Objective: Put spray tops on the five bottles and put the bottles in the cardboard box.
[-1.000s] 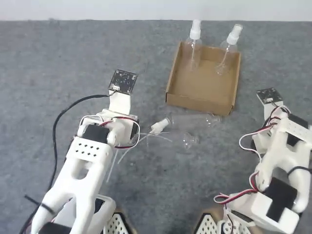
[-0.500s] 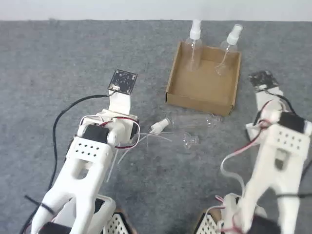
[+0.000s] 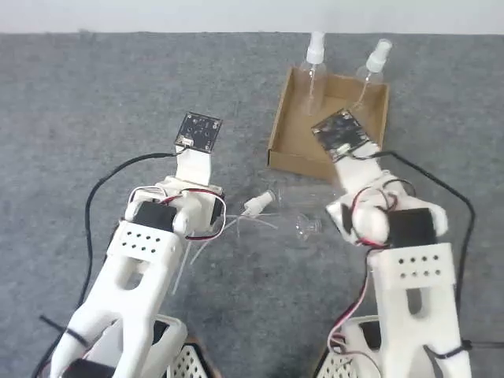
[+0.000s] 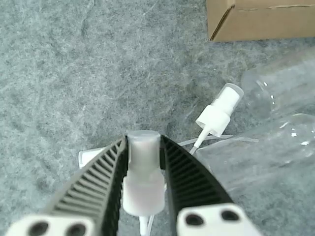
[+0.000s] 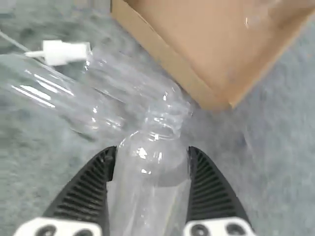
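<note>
My left gripper (image 4: 142, 142) is shut on a white spray top (image 4: 142, 172), held just above the grey felt, left of the lying bottles. Beside it lies a clear bottle (image 4: 280, 88) with a spray top (image 4: 219, 113) at its base, and a second clear bottle (image 4: 266, 157) lies alongside. My right gripper (image 5: 151, 152) is shut on a clear open-necked bottle (image 5: 152, 177), its neck pointing at the cardboard box (image 5: 197, 44). From above, the right arm (image 3: 394, 228) stands just in front of the box (image 3: 323, 161). Two capped bottles (image 3: 313, 71) (image 3: 370, 75) stand at the box's far wall.
The left arm (image 3: 169, 213) sits left of centre with a black cable (image 3: 98, 197) trailing beside it. An open-necked bottle (image 3: 307, 228) lies between the two arms. Bare grey felt stretches to the far left.
The right arm has swung from the right edge toward the centre and now stands in front of the box. The left arm and its spray top have not moved.
</note>
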